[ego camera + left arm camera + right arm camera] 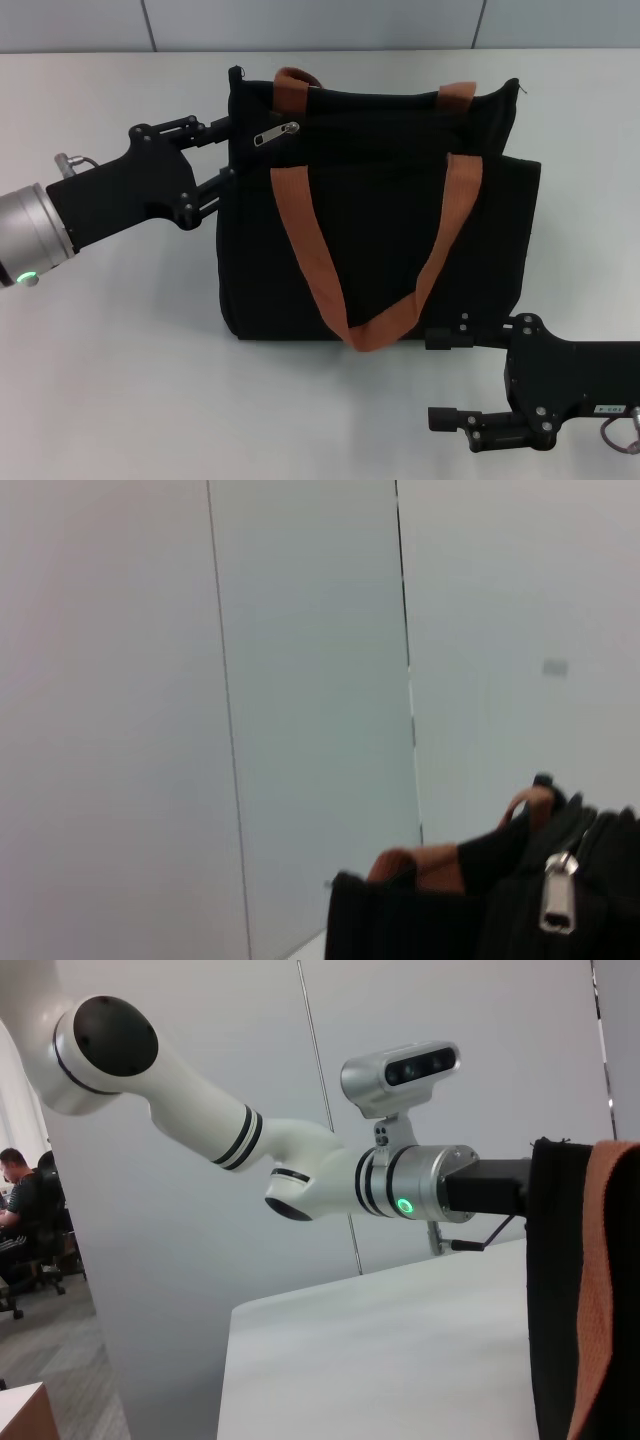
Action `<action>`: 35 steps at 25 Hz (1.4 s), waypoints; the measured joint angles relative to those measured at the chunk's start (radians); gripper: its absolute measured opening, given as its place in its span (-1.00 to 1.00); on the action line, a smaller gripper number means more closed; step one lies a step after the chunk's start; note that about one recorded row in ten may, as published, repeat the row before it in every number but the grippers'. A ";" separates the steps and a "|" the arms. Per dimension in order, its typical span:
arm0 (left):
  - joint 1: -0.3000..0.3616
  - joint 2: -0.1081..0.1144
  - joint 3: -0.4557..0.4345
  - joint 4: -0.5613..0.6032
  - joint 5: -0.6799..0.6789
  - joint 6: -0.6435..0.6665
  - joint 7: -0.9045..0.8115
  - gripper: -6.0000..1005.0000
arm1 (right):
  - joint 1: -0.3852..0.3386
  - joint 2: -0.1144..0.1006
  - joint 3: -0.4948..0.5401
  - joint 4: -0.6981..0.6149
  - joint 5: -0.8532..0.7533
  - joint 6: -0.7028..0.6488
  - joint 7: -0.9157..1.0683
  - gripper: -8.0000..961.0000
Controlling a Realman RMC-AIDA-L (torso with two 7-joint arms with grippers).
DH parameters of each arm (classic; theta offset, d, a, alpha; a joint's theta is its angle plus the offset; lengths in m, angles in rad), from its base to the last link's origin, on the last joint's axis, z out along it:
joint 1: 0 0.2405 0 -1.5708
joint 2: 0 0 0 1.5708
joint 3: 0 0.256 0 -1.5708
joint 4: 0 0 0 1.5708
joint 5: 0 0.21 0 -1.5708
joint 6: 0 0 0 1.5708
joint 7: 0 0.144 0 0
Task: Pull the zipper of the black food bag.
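Note:
The black food bag (380, 240) stands on the white table, one of its two rust-orange handles (310, 250) draped over the front. The silver zipper (276, 133) hangs near the bag's top left corner. My left gripper (229, 150) is open at the bag's left edge, just left of the zipper, one finger above and one below. The left wrist view shows the zipper (558, 895) close by on the bag's top (420, 925). My right gripper (440, 380) is open and empty, low on the table by the bag's front right corner.
The white table (120, 360) runs around the bag, with a pale panelled wall (300, 25) behind it. The right wrist view shows the left arm (300, 1160) reaching to the bag's edge (555, 1290).

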 joint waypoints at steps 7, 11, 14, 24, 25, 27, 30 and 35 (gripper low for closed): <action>0.010 -0.002 -0.002 -0.008 -0.018 0.044 0.010 -0.28 | 0.006 0.002 0.002 0.009 0.007 -0.015 0.000 0.54; 0.010 -0.002 -0.002 -0.009 -0.025 0.053 0.010 -0.50 | 0.009 0.002 0.002 0.021 0.068 -0.052 0.000 0.53; 0.011 -0.004 0.001 -0.011 -0.054 0.090 0.017 -0.68 | 0.020 0.002 0.002 0.040 0.193 -0.118 0.032 0.52; 0.010 -0.007 0.001 -0.051 -0.068 0.136 0.080 -0.94 | 0.152 -0.011 0.002 -0.009 0.317 -0.135 0.548 0.49; 0.010 -0.007 -0.002 -0.054 -0.073 0.134 0.082 -0.94 | 0.162 -0.012 0.003 -0.030 0.317 -0.123 0.597 0.49; 0.010 -0.007 -0.003 -0.057 -0.077 0.134 0.083 -0.94 | 0.187 -0.012 0.003 -0.068 0.317 -0.094 0.712 0.48; 0.009 -0.007 -0.003 -0.064 -0.098 0.134 0.082 -0.94 | 0.225 -0.019 0.004 -0.084 0.318 -0.066 0.837 0.47; 0.004 -0.006 0.006 -0.065 -0.127 0.124 0.075 -0.93 | 0.279 -0.035 -0.005 -0.089 0.317 -0.007 0.995 0.46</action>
